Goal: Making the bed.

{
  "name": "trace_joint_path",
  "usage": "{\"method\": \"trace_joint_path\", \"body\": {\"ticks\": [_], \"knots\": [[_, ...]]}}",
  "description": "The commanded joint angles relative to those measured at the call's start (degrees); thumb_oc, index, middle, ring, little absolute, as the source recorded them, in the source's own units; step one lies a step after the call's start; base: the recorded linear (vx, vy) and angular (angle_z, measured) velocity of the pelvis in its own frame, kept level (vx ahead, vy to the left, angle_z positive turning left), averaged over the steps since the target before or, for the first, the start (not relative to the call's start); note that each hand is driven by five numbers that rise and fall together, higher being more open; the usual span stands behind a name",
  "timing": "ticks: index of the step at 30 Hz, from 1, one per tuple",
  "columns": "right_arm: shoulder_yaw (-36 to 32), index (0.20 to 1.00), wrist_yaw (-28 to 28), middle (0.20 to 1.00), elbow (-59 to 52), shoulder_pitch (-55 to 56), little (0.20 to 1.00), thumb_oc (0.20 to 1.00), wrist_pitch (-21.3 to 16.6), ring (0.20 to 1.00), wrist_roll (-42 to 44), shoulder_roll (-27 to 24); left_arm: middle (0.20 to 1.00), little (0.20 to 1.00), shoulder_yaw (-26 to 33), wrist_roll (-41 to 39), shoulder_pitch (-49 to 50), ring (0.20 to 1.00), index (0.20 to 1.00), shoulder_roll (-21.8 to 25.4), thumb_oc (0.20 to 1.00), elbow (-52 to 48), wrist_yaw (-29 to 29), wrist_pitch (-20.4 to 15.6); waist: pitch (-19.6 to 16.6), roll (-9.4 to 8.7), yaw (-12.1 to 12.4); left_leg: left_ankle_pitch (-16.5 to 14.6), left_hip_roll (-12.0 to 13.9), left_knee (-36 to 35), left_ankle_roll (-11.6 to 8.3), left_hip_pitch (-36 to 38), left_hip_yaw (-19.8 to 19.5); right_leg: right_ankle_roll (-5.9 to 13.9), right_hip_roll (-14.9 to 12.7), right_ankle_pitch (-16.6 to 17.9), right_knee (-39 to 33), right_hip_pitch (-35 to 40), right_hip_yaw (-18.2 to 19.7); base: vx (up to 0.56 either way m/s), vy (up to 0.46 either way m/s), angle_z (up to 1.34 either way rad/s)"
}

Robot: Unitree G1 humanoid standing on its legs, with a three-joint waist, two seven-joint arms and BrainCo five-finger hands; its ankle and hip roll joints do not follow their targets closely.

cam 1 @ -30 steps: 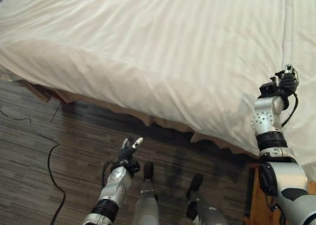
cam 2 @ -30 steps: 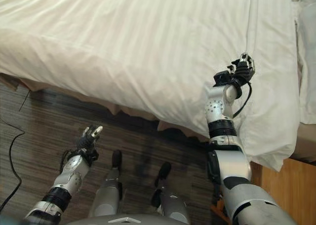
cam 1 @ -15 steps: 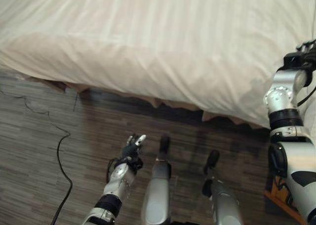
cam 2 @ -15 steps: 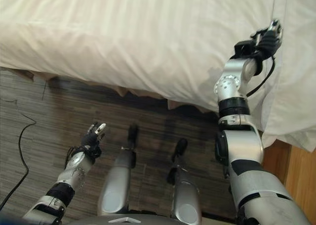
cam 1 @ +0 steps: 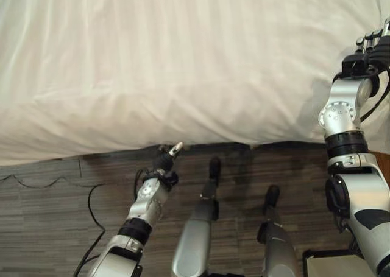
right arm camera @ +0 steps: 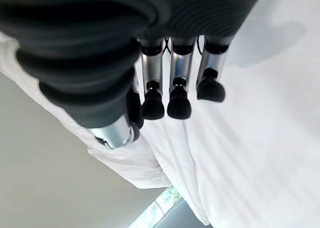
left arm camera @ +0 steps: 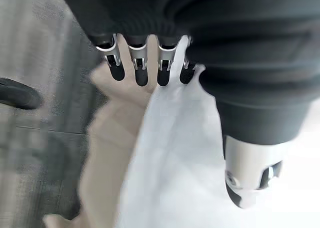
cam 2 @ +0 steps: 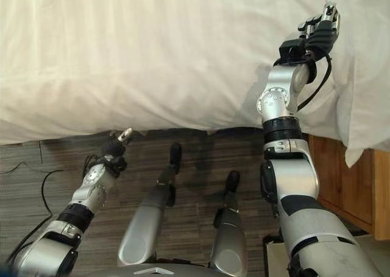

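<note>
A white striped duvet (cam 1: 183, 58) covers the bed, and its near edge hangs over the side toward the floor. My left hand (cam 1: 166, 162) is raised at that hanging edge. In the left wrist view its fingers (left arm camera: 141, 70) are straight and the thumb (left arm camera: 250, 178) stands apart, with white cloth and a beige bed skirt (left arm camera: 110, 153) just past them. My right hand (cam 2: 317, 32) is on the duvet at the right, close to a seam. Its fingers (right arm camera: 179, 100) are closed on the cloth.
Grey wood-look floor (cam 1: 42, 228) runs along the bed's near side. An orange-brown wooden piece of furniture (cam 2: 347, 179) stands at the right, beside the bed. White bedding (cam 2: 365, 76) hangs down over it at the right edge.
The camera has shifted, so the bed edge now lies lower and flatter in view. My left hand has moved level from over the floor to the duvet's hanging edge. The right hand stays over the duvet.
</note>
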Motion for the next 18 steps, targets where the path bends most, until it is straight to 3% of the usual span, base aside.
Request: {"method": "trace_joint_path", "body": {"ticks": [1,14,18], "knots": [[1.6,0.200,1.8,0.200,-0.3,-1.9,0.200,0.200,-1.9,0.200,0.1,-6.0,1.000,1.000,-1.8,-0.8,3.2,1.000,1.000,-1.0,1.000,1.2,-1.0,-1.2,-4.3,0.62,0.5,-5.0,4.4,-1.7,-5.19,1.1,0.1,0.17,-1.4,-8.3,6.1,-0.8,0.1,0.03,-0.012,0.04],[3.6,0.200,0.1,0.200,0.5,-4.4,0.200,0.200,-2.4,0.200,-3.6,-11.6,1.000,1.000,-2.5,-0.1,3.6,1.000,1.000,-0.6,1.000,0.6,-1.5,-1.7,-3.6,1.06,-0.2,-3.7,4.9,-4.8,-5.69,3.2,0.3,0.15,-0.7,-8.7,6.4,-1.7,0.3,0.02,-0.021,-0.04],[1.9,0.200,-4.8,0.200,8.5,-2.8,0.200,0.200,0.6,0.200,-6.2,-10.9,1.000,1.000,-2.7,-1.1,1.9,1.000,1.000,-0.6,1.000,0.1,0.3,-2.4,-1.8,2.11,-0.7,-3.5,4.9,-4.5,-5.77,1.2,0.3,0.15,-0.6,-8.6,6.9,-4.0,0.6,-0.01,0.001,-0.01]]}}
